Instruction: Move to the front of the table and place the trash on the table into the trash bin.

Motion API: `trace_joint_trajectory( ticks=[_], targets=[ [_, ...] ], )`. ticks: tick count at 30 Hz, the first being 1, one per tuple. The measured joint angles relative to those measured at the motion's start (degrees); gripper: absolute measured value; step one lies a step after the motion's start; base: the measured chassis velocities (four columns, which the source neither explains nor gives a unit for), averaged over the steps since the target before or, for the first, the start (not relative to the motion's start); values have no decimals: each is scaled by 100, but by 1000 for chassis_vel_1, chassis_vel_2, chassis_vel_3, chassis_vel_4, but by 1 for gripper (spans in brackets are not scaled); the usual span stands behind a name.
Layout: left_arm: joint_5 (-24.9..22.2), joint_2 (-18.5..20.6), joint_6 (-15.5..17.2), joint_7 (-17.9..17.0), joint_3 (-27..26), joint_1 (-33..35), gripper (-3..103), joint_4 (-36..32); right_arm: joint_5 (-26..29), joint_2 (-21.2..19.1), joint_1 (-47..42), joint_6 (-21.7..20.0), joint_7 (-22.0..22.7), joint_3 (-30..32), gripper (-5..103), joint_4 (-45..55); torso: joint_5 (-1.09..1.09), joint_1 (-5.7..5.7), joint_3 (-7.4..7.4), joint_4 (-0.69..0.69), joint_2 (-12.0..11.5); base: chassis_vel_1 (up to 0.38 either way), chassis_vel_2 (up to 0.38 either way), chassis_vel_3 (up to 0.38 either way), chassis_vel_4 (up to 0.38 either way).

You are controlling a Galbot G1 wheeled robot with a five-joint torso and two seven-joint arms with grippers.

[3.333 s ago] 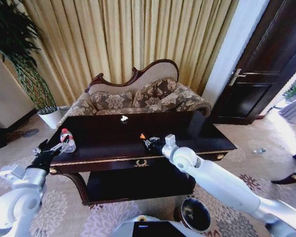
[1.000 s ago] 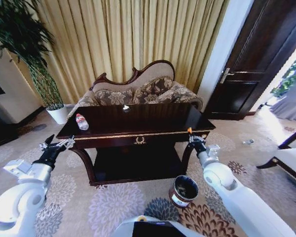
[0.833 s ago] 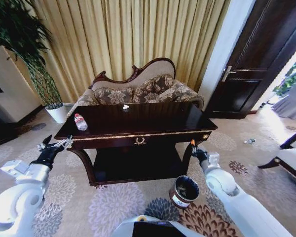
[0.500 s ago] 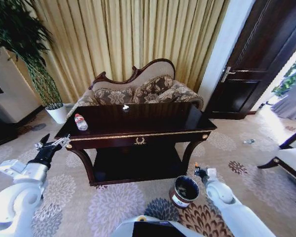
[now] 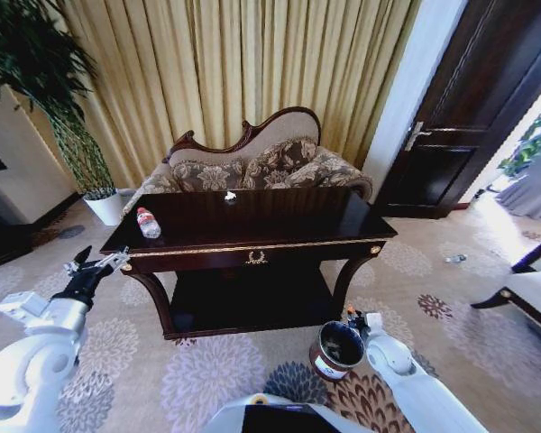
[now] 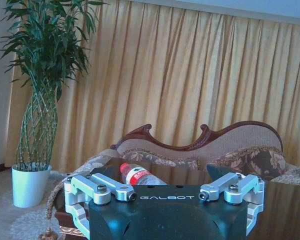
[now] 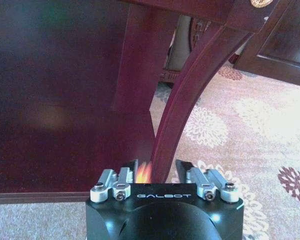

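My right gripper releases the orange scrap beside the trash bin's far right rim; my left gripper hangs spread, empty

Open carpet before table, curved leg ahead

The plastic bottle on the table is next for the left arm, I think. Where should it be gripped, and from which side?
The plastic bottle lies on its side near the left end of the table, red cap pointing away from the robot. Probably best to grip the labelled middle of its body, fingers across its width, coming from above on the left, where the open left gripper hovers off the table's corner.
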Motion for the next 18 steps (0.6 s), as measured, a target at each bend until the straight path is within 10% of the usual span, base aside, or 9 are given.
trace_joint_trajectory(
  ticks=[13, 18],
  targets=[
    [14, -13, -6, 37, 23, 4, 100, -39, 224, -110, 160, 716, 379, 23, 95, 492, 0, 0, 0, 1, 0, 0, 0, 0, 0],
    [15, -2, -12, 37, 20, 35, 100, -107, 372, -363, 269, 1146, 368, 23, 100, 1455, -1, 0, 0, 1, 0, 0, 0, 0, 0]
  ],
)
